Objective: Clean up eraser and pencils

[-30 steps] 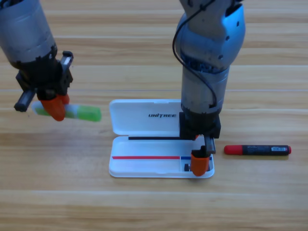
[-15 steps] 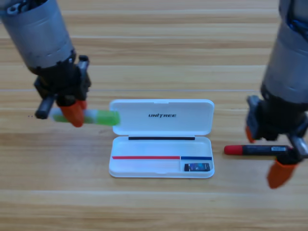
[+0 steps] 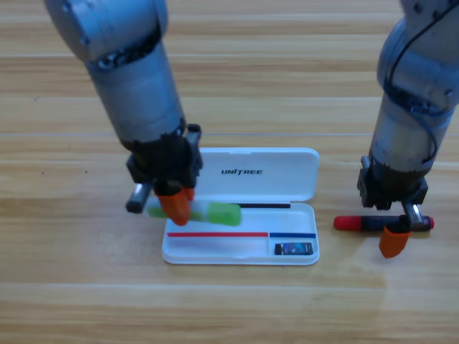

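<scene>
My left pincer point(image 3: 176, 204) clamped on green pen point(image 3: 208, 213), long axis across, over white case point(image 3: 240, 251) tray's left end. Eraser point(image 3: 294, 249) in tray's right compartment. My right pincer point(image 3: 393, 233) astride red-capped marker point(image 3: 384, 223) on bench point(image 3: 72, 287); grip cannot tell.

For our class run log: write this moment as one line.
left gripper: holds green pen over white case | eraser: in case | right gripper: at red-capped marker
</scene>
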`<state>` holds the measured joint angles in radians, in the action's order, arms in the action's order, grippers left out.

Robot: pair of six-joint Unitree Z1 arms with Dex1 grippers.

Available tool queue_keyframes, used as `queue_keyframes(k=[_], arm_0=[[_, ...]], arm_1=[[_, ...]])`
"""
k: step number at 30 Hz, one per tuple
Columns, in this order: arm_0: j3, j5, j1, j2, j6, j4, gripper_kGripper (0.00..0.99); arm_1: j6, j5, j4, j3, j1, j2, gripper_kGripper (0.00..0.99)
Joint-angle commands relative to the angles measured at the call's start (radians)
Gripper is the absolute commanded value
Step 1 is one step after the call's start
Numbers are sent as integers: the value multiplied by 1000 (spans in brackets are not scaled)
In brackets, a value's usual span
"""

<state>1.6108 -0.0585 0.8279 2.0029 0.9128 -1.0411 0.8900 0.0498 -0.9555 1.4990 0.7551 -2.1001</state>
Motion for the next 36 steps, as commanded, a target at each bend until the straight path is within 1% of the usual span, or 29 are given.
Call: queue_keyframes(k=[1,5,7,8,10,11,13,14,18,21,24,28,36], arm_0=[[17,11,25,105,-8,33,0],[31,20,27,135,-12,46,0],[40,23,30,151,-17,47,0],[44,23,31,158,-17,49,0],[52,25,36,169,-20,53,0],[52,25,37,175,-20,58,0],[54,25,40,186,-23,64,0],[55,26,42,191,-23,66,0],[64,29,46,206,-26,67,0],[66,32,46,212,-28,67,0],[69,39,46,212,-32,67,0],[67,45,48,209,-38,66,0],[61,57,50,194,-52,66,0]], arm_1=[[24,10,35,-23,-57,-103,834],[41,16,44,-31,-79,-129,805],[50,16,46,-36,-86,-138,709],[57,16,46,-39,-91,-141,638],[66,15,46,-45,-97,-147,443],[69,13,46,-46,-100,-149,321],[75,8,50,-51,-103,-150,26],[76,8,54,-54,-105,-150,0],[75,18,57,-59,-106,-136,0],[73,8,52,-66,-106,-100,0],[73,-15,24,-62,-106,-60,0],[72,-18,-5,-48,-106,-18,0],[69,-22,-20,-39,-106,32,0]])
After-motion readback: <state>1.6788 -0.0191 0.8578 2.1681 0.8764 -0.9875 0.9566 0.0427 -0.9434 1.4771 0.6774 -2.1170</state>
